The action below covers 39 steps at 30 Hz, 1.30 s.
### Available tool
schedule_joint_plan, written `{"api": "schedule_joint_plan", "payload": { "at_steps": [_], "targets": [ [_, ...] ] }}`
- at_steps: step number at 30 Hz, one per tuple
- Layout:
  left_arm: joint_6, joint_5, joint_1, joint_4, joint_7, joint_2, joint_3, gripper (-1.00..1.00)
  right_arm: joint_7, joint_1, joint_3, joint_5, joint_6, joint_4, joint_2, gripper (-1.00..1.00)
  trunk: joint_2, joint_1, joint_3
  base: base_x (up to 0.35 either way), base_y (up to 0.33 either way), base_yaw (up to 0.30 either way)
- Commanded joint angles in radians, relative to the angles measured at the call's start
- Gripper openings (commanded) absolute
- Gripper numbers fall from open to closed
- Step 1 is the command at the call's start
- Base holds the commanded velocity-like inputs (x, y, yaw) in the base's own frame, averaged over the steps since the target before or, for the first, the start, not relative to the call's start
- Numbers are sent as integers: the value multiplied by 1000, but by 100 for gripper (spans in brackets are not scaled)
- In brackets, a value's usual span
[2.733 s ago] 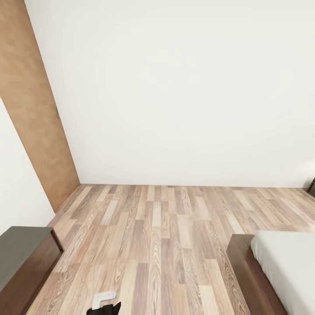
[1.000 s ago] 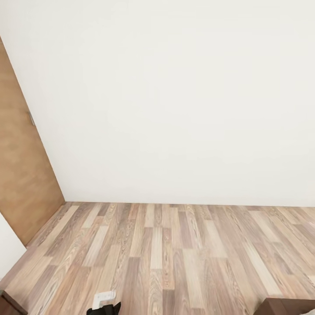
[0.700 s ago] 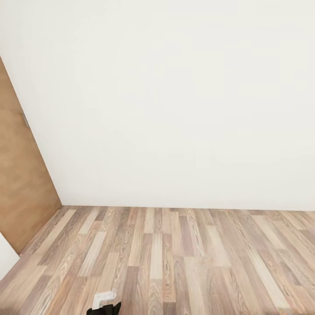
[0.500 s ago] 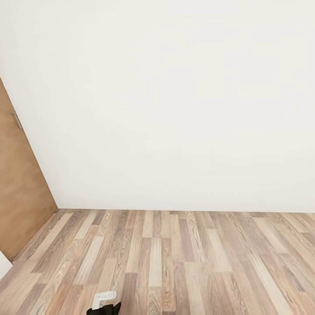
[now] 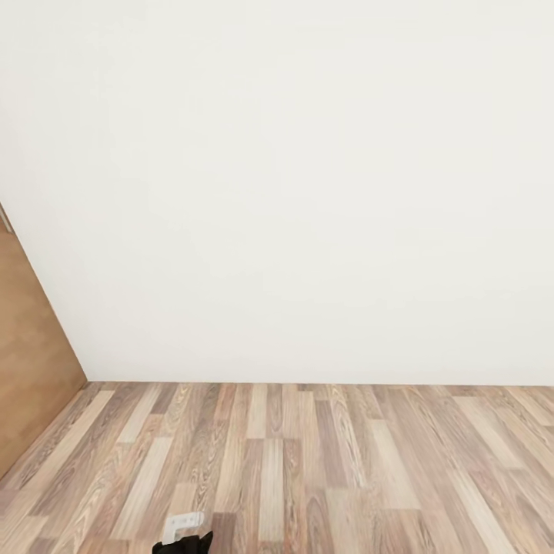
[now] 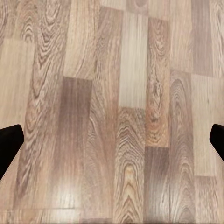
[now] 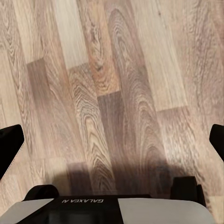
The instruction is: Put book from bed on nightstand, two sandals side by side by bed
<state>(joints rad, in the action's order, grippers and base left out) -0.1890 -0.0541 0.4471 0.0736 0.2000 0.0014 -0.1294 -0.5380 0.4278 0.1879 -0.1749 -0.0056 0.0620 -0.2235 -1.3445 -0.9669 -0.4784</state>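
Claws (image 6: 112,140) wide above plank floor (image 6: 130,84)

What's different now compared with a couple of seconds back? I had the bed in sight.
The camera moved, not the furniture: the view advanced toward the white wall, so the bed corner and the dark low cabinet slid out of frame and the brown door drifted to the left edge. Nothing was grasped or released. Both grippers, left and right, stay open over bare wood floor.
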Motion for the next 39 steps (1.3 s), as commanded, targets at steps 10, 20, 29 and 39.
{"api": "schedule_joint_plan", "payload": {
  "at_steps": [10,20,29,39],
  "targets": [
    [-1,-5,1,-1,7,0,-6,100,-5,2,1,-10,-1,4,0,100,-1,-1,-1,331,0,0],
    [-1,-5,1,-1,7,0,-5,100,-5,2,1,-11,-1,4,0,100,-1,-1,-1,331,0,0],
    [-1,-4,1,-1,7,0,-6,100,-8,2,2,-13,-1,4,-2,100,-1,-1,-1,331,0,0],
    [-1,-3,1,-1,7,0,-5,100,-10,2,2,-14,-1,5,-2,100,-1,-1,-1,274,0,0]
  ]
}}
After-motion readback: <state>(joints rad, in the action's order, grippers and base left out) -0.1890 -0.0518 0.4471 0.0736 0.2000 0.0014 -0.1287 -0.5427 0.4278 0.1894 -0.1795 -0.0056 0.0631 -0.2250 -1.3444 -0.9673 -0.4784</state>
